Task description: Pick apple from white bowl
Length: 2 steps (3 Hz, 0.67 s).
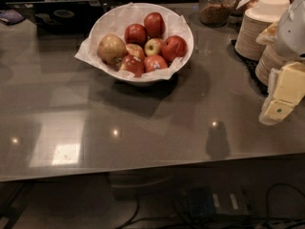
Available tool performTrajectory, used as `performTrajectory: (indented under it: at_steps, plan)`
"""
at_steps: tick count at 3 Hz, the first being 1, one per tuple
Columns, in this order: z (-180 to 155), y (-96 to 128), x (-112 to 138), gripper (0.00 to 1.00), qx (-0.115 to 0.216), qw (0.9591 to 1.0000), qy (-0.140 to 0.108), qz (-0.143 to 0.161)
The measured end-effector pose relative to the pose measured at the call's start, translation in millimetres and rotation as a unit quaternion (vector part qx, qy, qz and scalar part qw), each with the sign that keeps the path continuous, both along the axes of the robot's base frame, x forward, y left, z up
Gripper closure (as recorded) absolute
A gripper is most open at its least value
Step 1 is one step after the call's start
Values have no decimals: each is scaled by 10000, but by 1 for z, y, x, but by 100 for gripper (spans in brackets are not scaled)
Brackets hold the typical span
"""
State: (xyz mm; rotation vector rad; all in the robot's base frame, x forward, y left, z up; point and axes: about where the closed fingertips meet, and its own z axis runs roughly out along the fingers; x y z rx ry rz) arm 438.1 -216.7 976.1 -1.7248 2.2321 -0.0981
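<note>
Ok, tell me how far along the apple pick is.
Done: nothing yet. The apple lies at the left side of the white bowl, beside the red apples. In hand: the gripper is at the right edge of view, above the counter near the paper bowl stacks, well away from the bowl. Left: reach across, grasp the apple, lift it out.

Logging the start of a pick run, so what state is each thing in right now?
white bowl: upright on the counter, paper-lined, holding apples.
apple: lying at the bowl's left side, ungrasped.
red apples: piled beside it.
gripper: at the right edge, clear of the bowl.
paper bowls: stacked, back right.
glass jar: upright, brown filling inside.
</note>
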Motion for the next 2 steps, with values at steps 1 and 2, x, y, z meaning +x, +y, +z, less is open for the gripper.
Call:
performTrajectory:
  at_steps: [1,2]
  plan:
    - [0,0,0,0,0,10000,-1,0]
    - [3,5,4,0,51,9999,-124,69]
